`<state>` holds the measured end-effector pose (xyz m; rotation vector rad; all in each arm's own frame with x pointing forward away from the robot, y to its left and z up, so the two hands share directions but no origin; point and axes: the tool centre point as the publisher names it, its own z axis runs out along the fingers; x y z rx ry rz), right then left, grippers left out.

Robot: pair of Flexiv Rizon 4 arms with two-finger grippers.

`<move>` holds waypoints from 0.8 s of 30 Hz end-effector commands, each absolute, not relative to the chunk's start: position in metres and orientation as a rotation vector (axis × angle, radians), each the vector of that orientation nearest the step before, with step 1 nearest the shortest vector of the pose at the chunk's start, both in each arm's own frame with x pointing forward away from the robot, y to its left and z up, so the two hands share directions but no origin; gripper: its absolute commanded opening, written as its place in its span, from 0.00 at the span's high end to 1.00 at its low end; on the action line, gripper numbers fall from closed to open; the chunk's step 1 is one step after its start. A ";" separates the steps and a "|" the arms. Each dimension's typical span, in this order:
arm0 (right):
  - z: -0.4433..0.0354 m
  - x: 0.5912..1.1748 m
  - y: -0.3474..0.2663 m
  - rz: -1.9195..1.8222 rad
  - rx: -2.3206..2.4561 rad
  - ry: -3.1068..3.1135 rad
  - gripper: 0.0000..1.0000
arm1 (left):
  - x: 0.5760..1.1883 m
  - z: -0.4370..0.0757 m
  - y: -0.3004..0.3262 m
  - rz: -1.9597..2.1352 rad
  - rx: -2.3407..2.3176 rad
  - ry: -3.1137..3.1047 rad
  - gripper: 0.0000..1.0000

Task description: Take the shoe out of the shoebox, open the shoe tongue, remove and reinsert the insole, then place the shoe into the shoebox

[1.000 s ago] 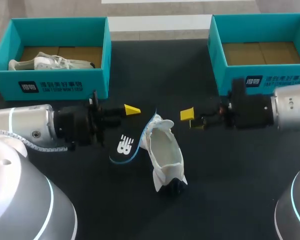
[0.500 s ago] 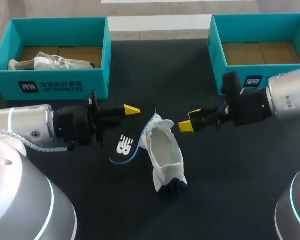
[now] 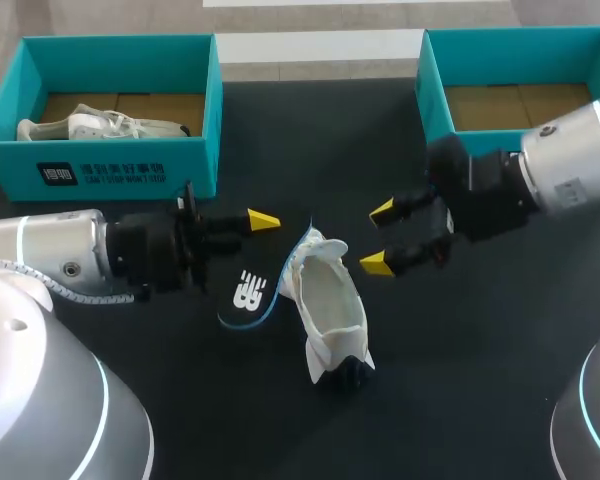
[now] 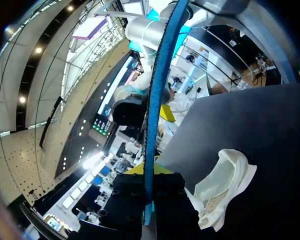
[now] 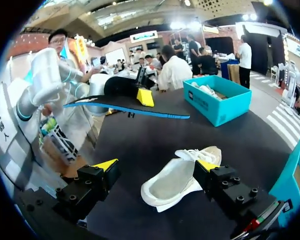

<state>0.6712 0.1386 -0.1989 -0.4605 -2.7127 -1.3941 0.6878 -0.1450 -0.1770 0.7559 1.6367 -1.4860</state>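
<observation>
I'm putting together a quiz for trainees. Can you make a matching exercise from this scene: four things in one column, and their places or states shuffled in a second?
1. insole
2. white shoe
3. left shoebox
4. right shoebox

A. shows only bare cardboard inside
B. clamped in the left gripper
C. lying on the table
D. holds a second shoe

Pairs: 1-B, 2-C, 3-D, 4-A.

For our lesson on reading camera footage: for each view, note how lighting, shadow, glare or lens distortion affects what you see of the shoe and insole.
Head view: even light; the white shoe stands bright on the dark table, where shadows barely show. Left wrist view: the insole, edge-on and close up, splits the scene, bright glare behind it. Right wrist view: the fisheye bows the table's edges.
</observation>
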 end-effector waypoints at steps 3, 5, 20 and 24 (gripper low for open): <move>-0.208 0.674 0.131 -1.349 -0.265 -3.015 0.00 | 0.688 -0.178 -0.147 -1.483 0.754 1.636 1.00; -0.211 0.676 0.130 -1.300 -0.176 -3.068 0.00 | 0.688 -0.178 -0.147 -1.483 0.754 1.636 1.00; -0.214 0.679 0.132 -1.271 -0.067 -3.091 0.00 | 0.671 -0.169 -0.143 -1.524 0.717 1.661 1.00; -0.218 0.679 0.130 -1.277 -0.021 -3.098 0.00 | 0.658 -0.164 -0.143 -1.511 0.715 1.654 1.00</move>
